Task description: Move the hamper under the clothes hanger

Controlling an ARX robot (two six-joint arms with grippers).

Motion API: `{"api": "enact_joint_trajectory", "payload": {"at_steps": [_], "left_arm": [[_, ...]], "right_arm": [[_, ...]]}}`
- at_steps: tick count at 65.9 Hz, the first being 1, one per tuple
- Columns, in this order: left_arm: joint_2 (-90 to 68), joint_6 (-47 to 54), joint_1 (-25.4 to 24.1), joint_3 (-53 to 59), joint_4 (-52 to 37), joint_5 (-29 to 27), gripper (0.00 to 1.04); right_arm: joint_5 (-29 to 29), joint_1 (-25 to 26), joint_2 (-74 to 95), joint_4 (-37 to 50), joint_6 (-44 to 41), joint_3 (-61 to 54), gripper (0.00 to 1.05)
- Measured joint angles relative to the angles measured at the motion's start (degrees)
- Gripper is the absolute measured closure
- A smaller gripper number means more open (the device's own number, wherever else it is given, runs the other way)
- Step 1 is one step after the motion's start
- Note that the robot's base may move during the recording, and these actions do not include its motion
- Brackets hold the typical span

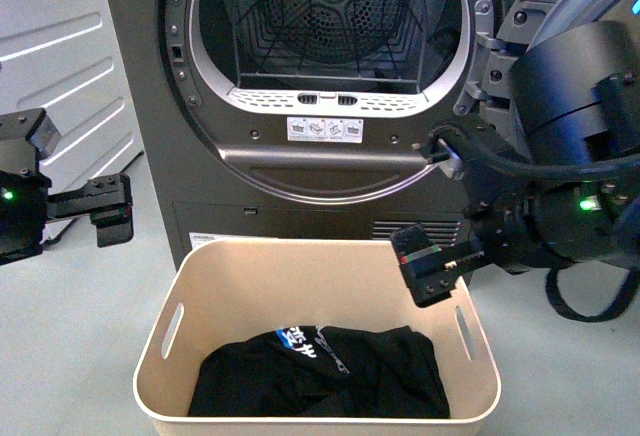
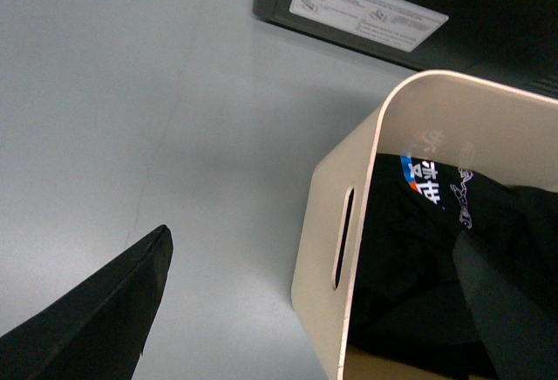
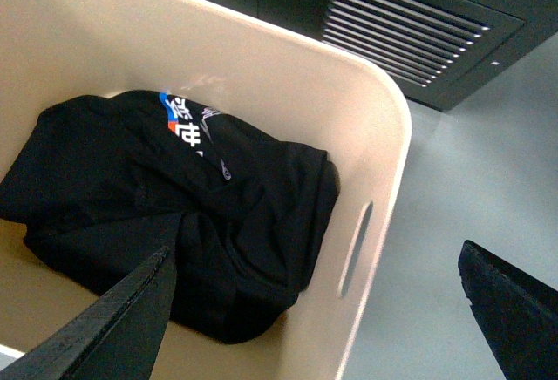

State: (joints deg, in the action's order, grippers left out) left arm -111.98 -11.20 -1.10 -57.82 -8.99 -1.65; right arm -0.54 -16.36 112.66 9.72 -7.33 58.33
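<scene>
The cream hamper [image 1: 300, 249] stands on the floor right in front of the machine, with a black garment [image 1: 330, 371] lying in it. My left gripper [image 1: 112, 211] hangs open to the left of the hamper, above rim height and clear of it. In the left wrist view the left gripper [image 2: 314, 240] looks down on the hamper [image 2: 318, 223] wall with its handle slot. My right gripper [image 1: 430, 271] is open just over the right rim. In the right wrist view the right gripper [image 3: 318, 249] spans the hamper [image 3: 384, 136] wall and the garment [image 3: 174, 179]. The clothes hanger is out of view.
A dark grey front-loading machine [image 1: 330, 156] with its round door open fills the back, close behind the hamper. Its vent grille [image 3: 410, 23] is low on the right. A white ribbed panel [image 1: 50, 56] stands at the left. Pale floor [image 1: 80, 336] lies left of the hamper.
</scene>
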Motion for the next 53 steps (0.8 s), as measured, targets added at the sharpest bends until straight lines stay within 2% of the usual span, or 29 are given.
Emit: {"api": "enact_joint_trajectory", "payload": {"at_steps": [15,31,53], "left_arm": [[-7.78,2.82,2.32,-3.15,-0.26,4.39,0.07],[-13.09,4.22,6.01,-6.21,-0.55,4.72,0.07],[-18.51,5.51,6.80,-7.30,-2.34,5.81,0.07]], "right_arm": [[-2.23,-0.83,11.06,-0.20,0.92,8.04,0.08],[-4.83,1.75,18.19,1.14,2.34,11.89,0.08],[-7.21,4.76,25.16,2.56,2.97,16.52,0.08]]}}
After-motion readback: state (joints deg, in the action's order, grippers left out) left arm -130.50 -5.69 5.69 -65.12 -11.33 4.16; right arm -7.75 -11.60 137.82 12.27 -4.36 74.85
